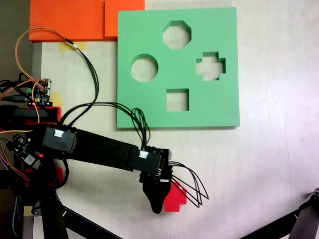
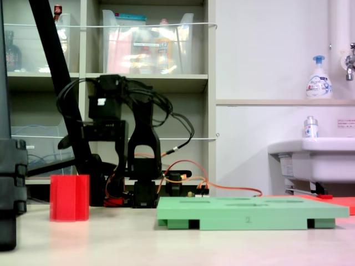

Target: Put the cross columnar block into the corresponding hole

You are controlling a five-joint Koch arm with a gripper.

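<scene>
The cross columnar block (image 1: 177, 197) is bright red and stands upright on the table, also seen at the left in a fixed view as the block (image 2: 69, 198), resting free on the surface. My gripper (image 1: 158, 203) hangs over the block's left part and covers it from above; only one dark tapering tip shows, so its jaws cannot be read. The arm (image 2: 141, 127) rises behind the block. The green foam board (image 1: 149, 109) lies flat farther back. Its plus-shaped corresponding hole (image 1: 211, 66) sits at the board's right side, empty, well away from the gripper.
The board also has an octagonal (image 1: 177, 35), a round (image 1: 144, 68) and a square cutout (image 1: 177, 99). Orange foam sheets (image 1: 75, 20) lie at the top left. Black stand legs (image 1: 75, 219) (image 1: 304, 219) cross the near corners. A sink (image 2: 316, 155) stands right.
</scene>
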